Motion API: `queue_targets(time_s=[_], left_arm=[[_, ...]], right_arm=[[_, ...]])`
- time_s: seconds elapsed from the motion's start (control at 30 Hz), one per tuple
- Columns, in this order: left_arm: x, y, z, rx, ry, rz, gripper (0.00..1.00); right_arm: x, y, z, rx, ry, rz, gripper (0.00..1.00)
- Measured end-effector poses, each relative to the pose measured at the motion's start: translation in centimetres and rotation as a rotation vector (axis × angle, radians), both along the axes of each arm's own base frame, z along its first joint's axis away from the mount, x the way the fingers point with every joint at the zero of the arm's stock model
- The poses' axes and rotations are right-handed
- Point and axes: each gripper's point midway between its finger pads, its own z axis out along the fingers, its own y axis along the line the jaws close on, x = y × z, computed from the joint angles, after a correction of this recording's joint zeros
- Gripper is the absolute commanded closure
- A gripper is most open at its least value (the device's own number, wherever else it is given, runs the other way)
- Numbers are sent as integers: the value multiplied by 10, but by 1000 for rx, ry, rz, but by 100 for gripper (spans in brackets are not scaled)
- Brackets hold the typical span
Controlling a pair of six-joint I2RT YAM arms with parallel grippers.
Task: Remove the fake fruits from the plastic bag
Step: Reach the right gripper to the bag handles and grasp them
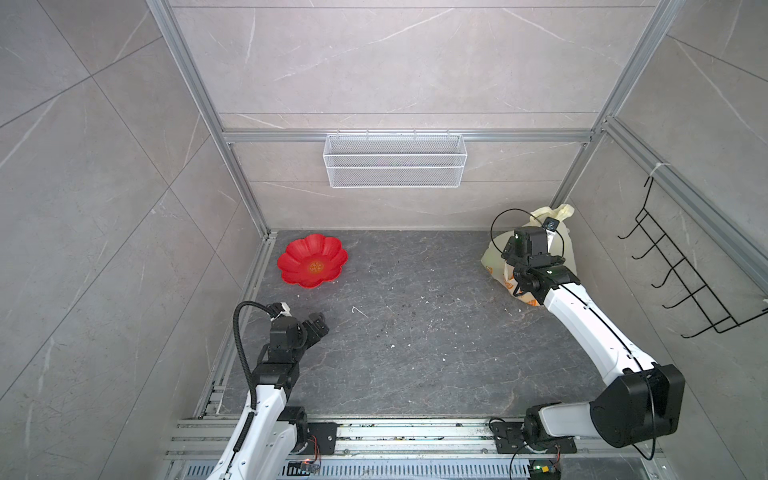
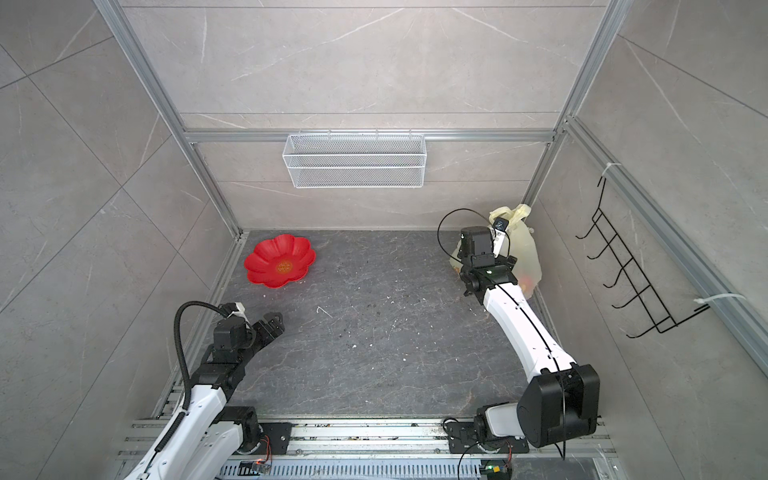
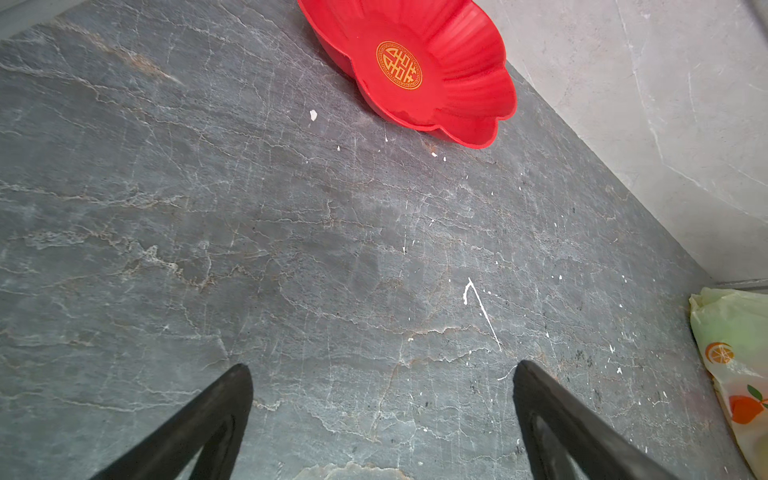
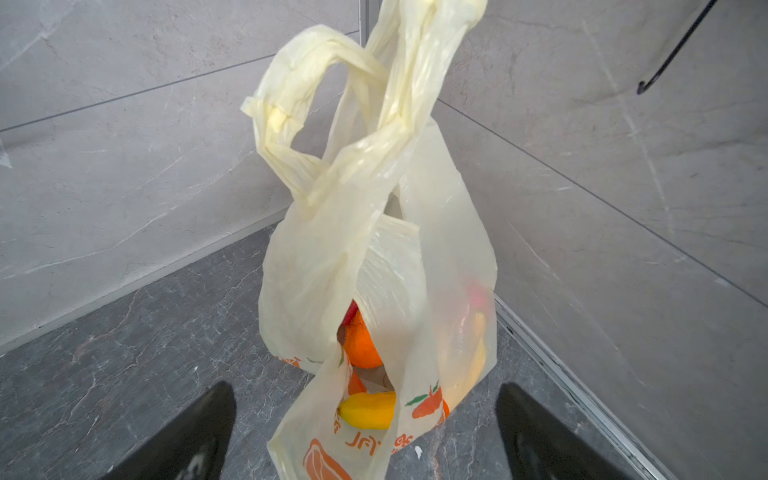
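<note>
- Nothing is out yet: the orange [image 4: 363, 347] and the banana [image 4: 368, 409] sit inside the plastic bag [image 4: 374, 249], with more fruit only a blur through the film.
- The whole unloading is left, by my reckoning.
- The right claw [image 4: 365, 390] is spread wide and empty, and the bag's lower front lies between its fingers. I can't tell if they touch.
- The bag stands upright dead ahead of that claw, long axis vertical, handles up, its slit mouth facing the claw.
- The banana lies crosswise, finger to finger.
- The left claw [image 3: 382, 368] gapes empty too, with the red flower-shaped plate [image 3: 478, 83] well ahead of it and no fruit on it.
</note>
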Motion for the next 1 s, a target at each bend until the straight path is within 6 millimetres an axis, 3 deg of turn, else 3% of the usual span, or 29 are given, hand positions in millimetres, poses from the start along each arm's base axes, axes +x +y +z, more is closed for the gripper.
queue_targets(time_s=[0.17, 0.33, 0.5, 0.6, 0.7, 0.93, 1.0], left_arm=[[1, 0, 2, -1, -9, -1, 0], [1, 0, 5, -2, -23, 0, 0], [1, 0, 5, -2, -24, -1, 0], [0, -1, 2, -3, -19, -3, 0], [-1, -2, -1, -7, -14, -7, 0], [-2, -1, -4, -6, -7, -7, 0], [-2, -1, -4, -6, -8, -7, 0]], right_arm=[[2, -9, 0, -24, -36, -37, 1], [0, -10, -32, -31, -2, -40, 1], [10, -8, -57, -38, 19, -39, 1], [9, -9, -66, -45, 22, -43, 6], [12, -9, -63, -44, 2, -42, 22], [16, -4, -81, -19, 13, -24, 88], [16, -3, -84, -11, 19, -15, 98]])
